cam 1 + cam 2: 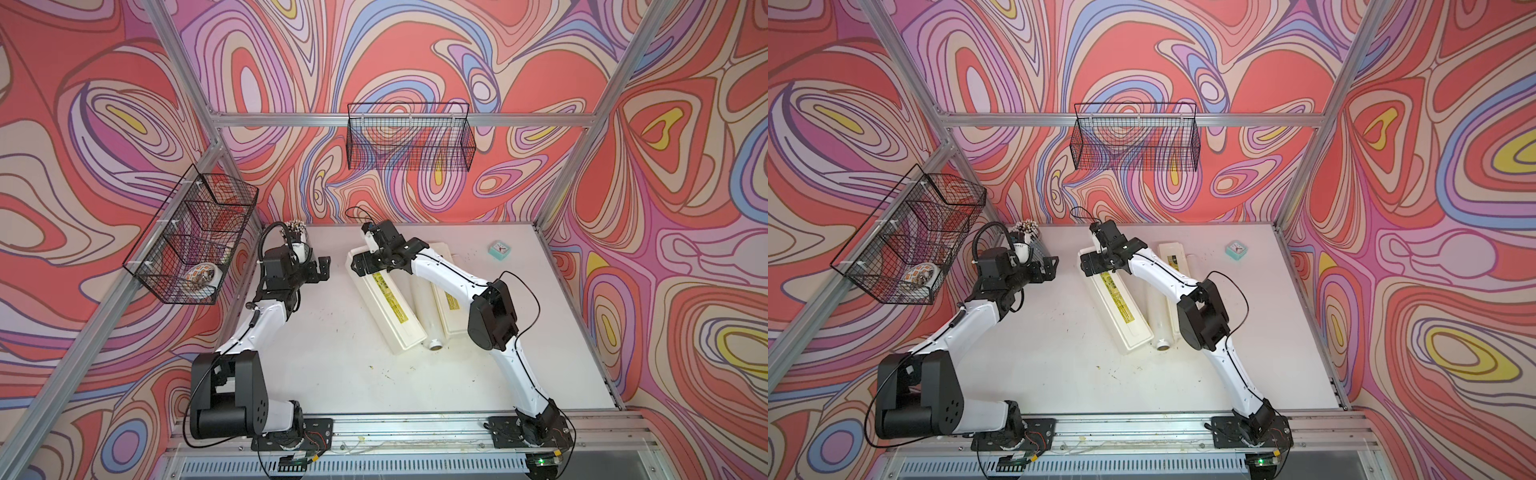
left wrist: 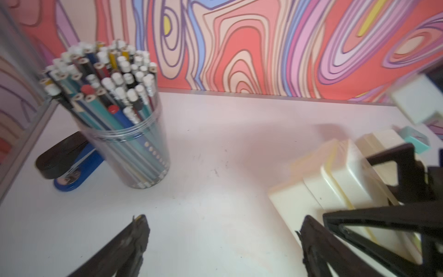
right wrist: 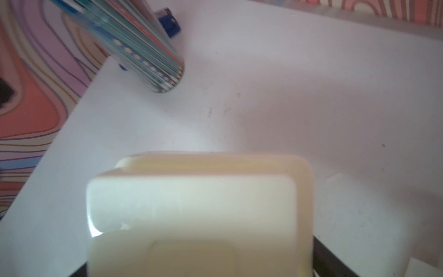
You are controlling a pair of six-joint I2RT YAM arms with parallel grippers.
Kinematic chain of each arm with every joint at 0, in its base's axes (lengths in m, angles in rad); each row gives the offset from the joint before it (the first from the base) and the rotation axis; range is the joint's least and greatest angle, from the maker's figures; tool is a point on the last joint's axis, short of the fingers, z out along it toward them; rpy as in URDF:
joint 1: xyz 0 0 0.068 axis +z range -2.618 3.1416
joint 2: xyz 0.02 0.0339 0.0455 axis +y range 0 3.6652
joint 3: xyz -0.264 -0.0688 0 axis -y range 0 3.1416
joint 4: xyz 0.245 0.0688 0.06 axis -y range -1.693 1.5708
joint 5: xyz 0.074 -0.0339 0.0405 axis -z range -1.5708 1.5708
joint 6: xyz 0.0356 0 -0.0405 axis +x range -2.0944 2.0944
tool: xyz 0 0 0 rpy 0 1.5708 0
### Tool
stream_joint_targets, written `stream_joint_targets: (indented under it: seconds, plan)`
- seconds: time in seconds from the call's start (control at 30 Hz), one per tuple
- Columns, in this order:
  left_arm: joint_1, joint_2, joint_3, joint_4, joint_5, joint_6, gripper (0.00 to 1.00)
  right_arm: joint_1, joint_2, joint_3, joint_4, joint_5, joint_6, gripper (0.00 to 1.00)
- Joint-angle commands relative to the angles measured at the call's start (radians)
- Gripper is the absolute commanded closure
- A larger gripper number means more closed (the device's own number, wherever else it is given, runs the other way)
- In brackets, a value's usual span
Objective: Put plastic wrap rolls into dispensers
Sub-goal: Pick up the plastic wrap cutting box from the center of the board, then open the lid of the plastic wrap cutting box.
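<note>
Black wire is seen twice, in a side basket (image 1: pixel 187 249) and a back basket (image 1: pixel 409 137). One pencil cup (image 2: pixel 127 134) and one stapler (image 2: pixel 67 165) are crowded beside the left gripper (image 1: pixel 323 270), fingers (image 2: pixel 134 237) spread. The right gripper (image 1: pixel 360 266) is set astride the first dispenser's (image 1: pixel 395 307) far end; its grip cannot be told. One plastic wrap roll (image 1: pixel 426 316) is lodged between it and the second dispenser (image 1: pixel 451 316); one clock (image 1: pixel 498 250) is placed beyond.

The left arm (image 1: pixel 249 328) goes up from its base at the near edge, bends at the elbow and reaches to the far side. The left gripper (image 1: pixel 321 269) points toward the right arm (image 1: pixel 513 365), and its two fingers (image 2: pixel 136 236) stand wide apart with nothing between them. The right arm stretches far and toward the left one. The right gripper (image 1: pixel 360 265) is low, with its jaws spread wide; if they press on something, I cannot tell.
</note>
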Motion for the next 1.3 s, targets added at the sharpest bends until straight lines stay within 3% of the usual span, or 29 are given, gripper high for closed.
stream_joint_targets:
  seconds: [0.0, 0.1, 0.23, 0.37, 0.63, 0.8, 0.97, 1.13, 1.27]
  plan:
    - [0.069, -0.104, -0.027, 0.09, 0.29, 0.054, 0.05, -0.018, -0.074, 0.07, 0.069, -0.17, -0.136, 0.48]
    - [0.118, -0.172, -0.064, 0.089, 0.389, 0.055, 0.05, -0.043, -0.088, 0.075, 0.107, -0.281, -0.203, 0.51]
    - [0.133, -0.165, -0.057, 0.059, 0.52, 0.097, 0.07, -0.091, -0.08, 0.066, 0.213, -0.429, -0.232, 0.57]
    - [0.134, -0.164, -0.102, 0.222, 0.653, 0.08, 0.09, -0.129, -0.076, 0.032, 0.324, -0.552, -0.288, 0.64]
    - [0.133, -0.136, -0.057, 0.185, 0.735, 0.209, 0.1, -0.16, -0.107, -0.055, 0.369, -0.804, -0.535, 0.66]
    - [0.124, -0.101, -0.018, 0.112, 0.758, 0.303, 0.1, -0.16, -0.132, -0.132, 0.447, -0.937, -0.536, 0.69]
    - [0.082, -0.037, -0.06, 0.379, 0.772, 0.178, 0.09, -0.16, -0.156, -0.226, 0.549, -1.021, -0.504, 0.71]
    - [-0.003, 0.013, -0.079, 0.482, 0.732, 0.203, 0.08, -0.158, -0.152, -0.225, 0.535, -1.043, -0.496, 0.71]
    - [-0.016, 0.081, -0.111, 0.786, 0.707, 0.044, 0.08, -0.157, -0.145, -0.217, 0.521, -1.043, -0.499, 0.7]
